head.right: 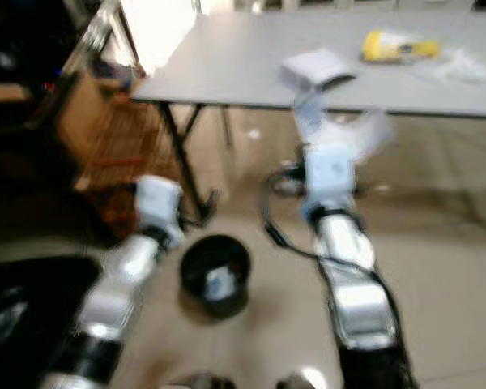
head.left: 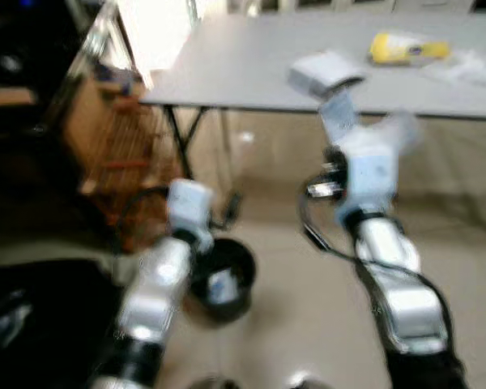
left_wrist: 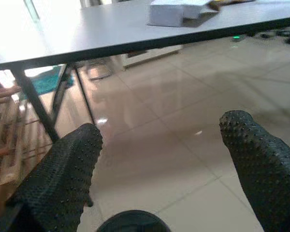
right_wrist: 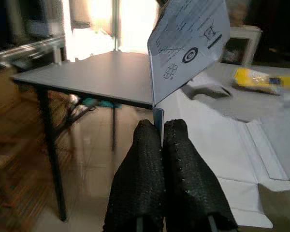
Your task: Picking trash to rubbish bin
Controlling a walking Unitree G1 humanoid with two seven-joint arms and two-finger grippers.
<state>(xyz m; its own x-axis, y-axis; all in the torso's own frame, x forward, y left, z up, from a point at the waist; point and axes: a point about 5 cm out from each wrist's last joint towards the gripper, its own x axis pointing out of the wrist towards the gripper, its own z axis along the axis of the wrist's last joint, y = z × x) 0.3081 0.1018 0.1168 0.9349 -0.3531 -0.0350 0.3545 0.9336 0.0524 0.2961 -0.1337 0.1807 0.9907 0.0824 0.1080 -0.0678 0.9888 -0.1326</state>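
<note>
My right gripper [right_wrist: 162, 126] is shut on the edge of a flattened white and pale blue cardboard carton [right_wrist: 188, 43]. In the blurred head views the carton [head.left: 338, 113] stands upright above that wrist, in front of the grey table [head.left: 243, 65]. A round black rubbish bin [head.left: 223, 279] stands on the tiled floor with a pale scrap inside. My left gripper [left_wrist: 159, 140] hangs open and empty well above the bin's rim [left_wrist: 130, 223], its dotted black fingers [left_wrist: 70, 166] wide apart. On the table lie a white box [head.left: 324, 71], a yellow packet [head.left: 407, 47] and clear plastic [head.left: 468, 69].
A wooden rack [head.left: 117, 154] stands left of the table's black legs [head.left: 182, 142]. A dark bulky object [head.left: 40, 316] lies at the lower left. Pale tiled floor [head.left: 308, 308] spreads between the bin and my right arm.
</note>
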